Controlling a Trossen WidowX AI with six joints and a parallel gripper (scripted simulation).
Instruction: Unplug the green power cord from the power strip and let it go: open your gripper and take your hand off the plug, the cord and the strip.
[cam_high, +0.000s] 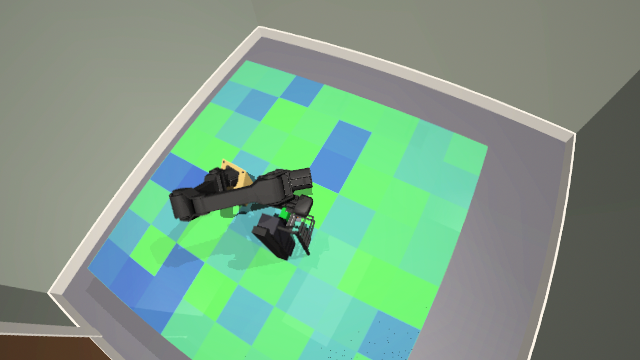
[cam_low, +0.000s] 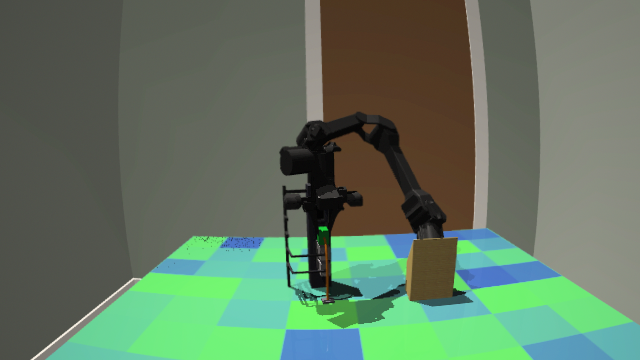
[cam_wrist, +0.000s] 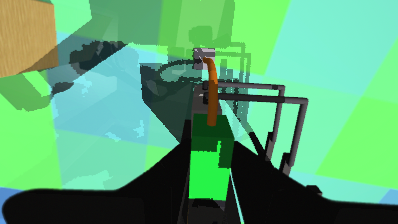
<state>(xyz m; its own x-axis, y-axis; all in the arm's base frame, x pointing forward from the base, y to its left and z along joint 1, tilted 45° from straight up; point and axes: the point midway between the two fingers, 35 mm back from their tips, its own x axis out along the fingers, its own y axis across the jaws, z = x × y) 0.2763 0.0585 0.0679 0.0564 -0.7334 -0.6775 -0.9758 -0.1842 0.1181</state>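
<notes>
A green plug (cam_high: 284, 214) (cam_low: 323, 234) (cam_wrist: 209, 175) stands against a tall dark upright slab with a wire frame. My gripper (cam_low: 326, 222) (cam_wrist: 210, 146) is shut on the green plug, one black finger on each side of it in the wrist view. An orange cord (cam_low: 327, 270) (cam_wrist: 212, 90) runs down from the plug to a small grey piece (cam_low: 327, 301) (cam_wrist: 204, 54) on the floor. The power strip is mostly hidden; a grey part just beyond the plug may belong to it. Whether the plug sits in a socket cannot be told.
The wire frame (cam_high: 307, 235) (cam_low: 287, 235) (cam_wrist: 295, 100) stands close beside the gripper. The black slab (cam_high: 281, 242) (cam_low: 316, 270) rises next to it. A wooden block (cam_low: 432, 270) (cam_wrist: 25, 40) stands at the arm's base.
</notes>
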